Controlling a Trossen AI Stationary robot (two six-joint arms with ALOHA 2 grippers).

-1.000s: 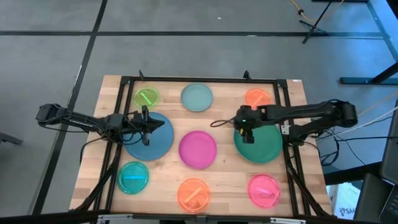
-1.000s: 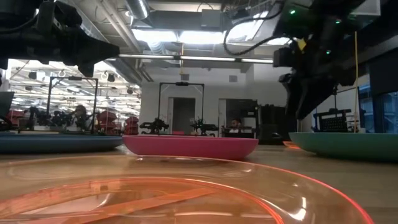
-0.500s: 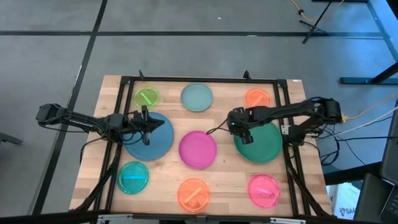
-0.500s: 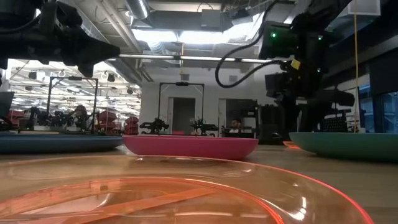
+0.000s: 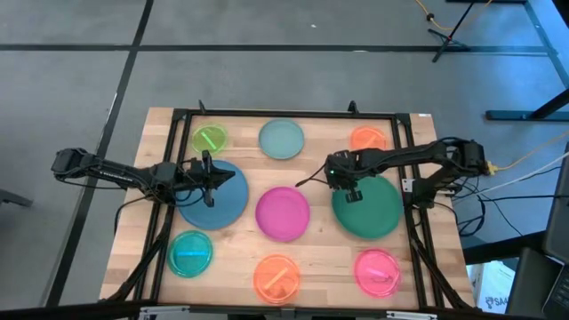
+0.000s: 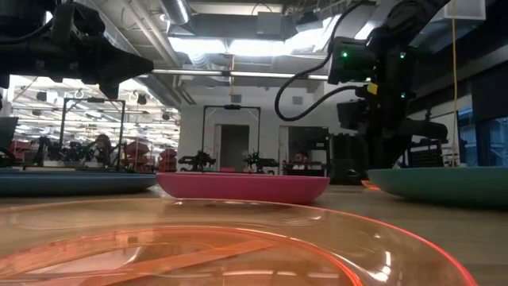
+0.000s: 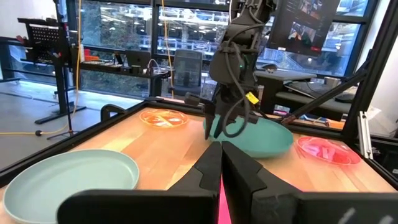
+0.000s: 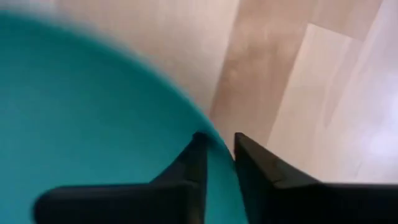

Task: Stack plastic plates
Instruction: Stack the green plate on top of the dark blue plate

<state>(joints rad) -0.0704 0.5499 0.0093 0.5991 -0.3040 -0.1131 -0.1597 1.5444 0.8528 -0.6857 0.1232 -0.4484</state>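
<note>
Several round plastic plates lie flat on the wooden table: blue, magenta and dark green across the middle, with lime, pale teal and orange along the far side. Cyan, orange and pink lie along the near side. My right gripper stands at the green plate's left rim, closing on it. My left gripper hangs shut above the blue plate, touching nothing. My right gripper is closing on the dark green plate's rim on the side toward the magenta plate. One finger is inside the plate and the other outside, over the wood. The fingers point down from above. The plate's underside stays on the table.
A black frame runs around the table's work area. Bare wood shows between the plates, wide between the near orange and pink ones. Cables trail from the right arm. The room beyond holds desks and stands.
My right gripper has gone toward the table's left edge and down, from over the green plate's inside to its left rim. My left arm has kept still.
</note>
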